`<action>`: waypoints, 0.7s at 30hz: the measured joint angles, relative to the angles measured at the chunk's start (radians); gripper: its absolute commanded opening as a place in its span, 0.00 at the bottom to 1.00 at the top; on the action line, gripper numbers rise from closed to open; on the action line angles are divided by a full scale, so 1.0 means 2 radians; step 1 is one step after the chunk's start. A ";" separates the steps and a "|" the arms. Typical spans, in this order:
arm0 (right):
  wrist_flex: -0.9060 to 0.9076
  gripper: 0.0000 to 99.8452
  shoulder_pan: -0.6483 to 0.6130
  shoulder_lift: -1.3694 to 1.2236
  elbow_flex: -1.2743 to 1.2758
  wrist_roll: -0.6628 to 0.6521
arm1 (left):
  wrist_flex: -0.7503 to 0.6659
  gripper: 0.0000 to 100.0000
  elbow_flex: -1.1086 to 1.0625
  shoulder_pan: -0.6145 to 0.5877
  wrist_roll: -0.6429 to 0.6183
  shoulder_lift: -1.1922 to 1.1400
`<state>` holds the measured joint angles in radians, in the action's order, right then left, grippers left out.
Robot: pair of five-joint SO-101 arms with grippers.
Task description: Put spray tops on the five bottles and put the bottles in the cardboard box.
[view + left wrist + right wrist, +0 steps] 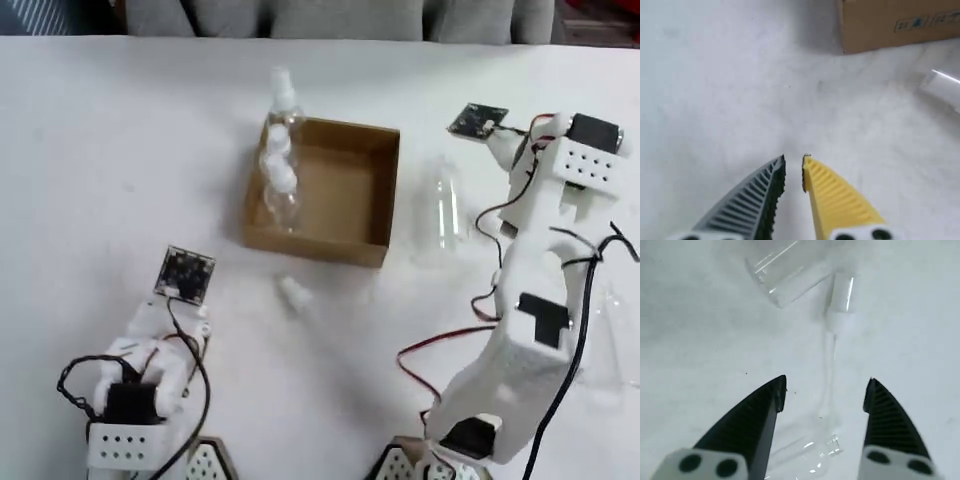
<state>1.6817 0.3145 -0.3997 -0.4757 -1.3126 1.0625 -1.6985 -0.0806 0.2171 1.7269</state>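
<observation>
- Left pincer (pixel 794 172): almost pressed together, empty, over the bench (pixel 715 75).
- Cardboard box (pixel 330 245): bottles (pixel 280 170) with white tops lie inside, along one wall.
- Right pincer (pixel 825 390): spread astride a spray top (pixel 840 295)'s thin tube; closing there could bend it.

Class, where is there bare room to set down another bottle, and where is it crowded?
Free: the white table left of the brown cardboard box, and the box's right half. Crowded: the box's left wall, lined with clear plastic bottles; a clear bottle lies between box and right arm.
</observation>
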 measured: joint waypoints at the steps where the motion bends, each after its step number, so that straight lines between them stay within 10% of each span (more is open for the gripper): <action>1: 0.001 0.22 0.003 -0.012 -0.010 -0.005 | 0.000 0.08 0.000 0.000 0.000 0.000; 21: 0.005 0.22 -0.024 -0.156 -0.073 0.018 | 0.000 0.08 0.000 0.002 0.000 0.000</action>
<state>1.6909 0.2670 -0.7112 -0.6214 -1.2774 1.0625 -1.6985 -0.0760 0.2171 1.7269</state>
